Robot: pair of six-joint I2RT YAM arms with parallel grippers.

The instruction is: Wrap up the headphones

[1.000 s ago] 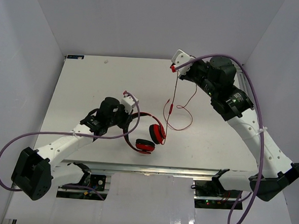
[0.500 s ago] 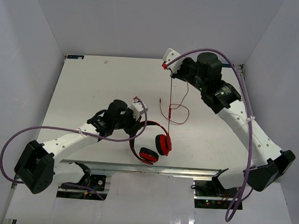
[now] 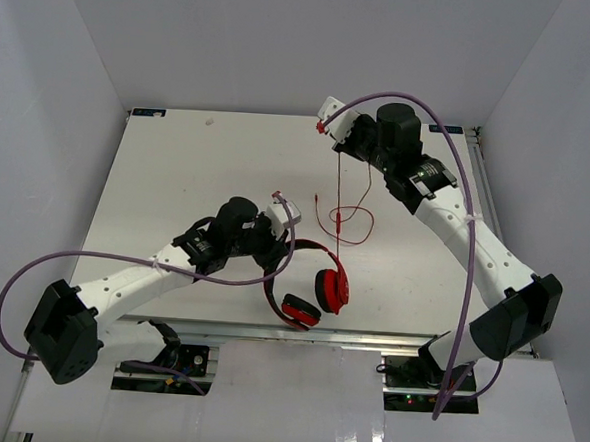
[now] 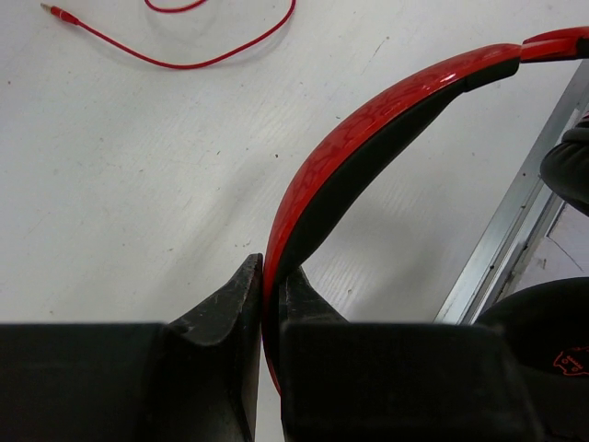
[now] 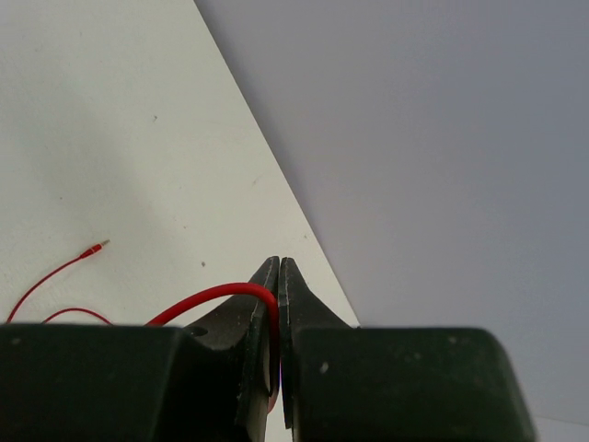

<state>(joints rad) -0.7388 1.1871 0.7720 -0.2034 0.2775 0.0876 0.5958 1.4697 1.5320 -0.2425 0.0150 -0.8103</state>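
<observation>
Near the table's (image 3: pixel 178 174) front edge, the headphones (image 3: pixel 331 288) hang tilted from the left gripper (image 4: pixel 266 269), whose jaws are clamped on the headband (image 4: pixel 368 138). Well behind them, the right gripper (image 5: pixel 278 265) is pinched shut on the cord (image 3: pixel 338 184) and holds it high, so the cord drops to a loose loop on the table.

No turn of cord lies around the headphones yet, so this looks like the set-up for winding. The next move probably calls for carrying the cord across to the headband and laying it around while the left arm holds steady, without letting the thin cord slip from the pinch.

Only the overhead view shows the cord's whole run between the arms. The left wrist view shows the plug (image 4: pixel 53 10) lying free on the table. The right wrist view confirms the cord passes between the fingertips.
</observation>
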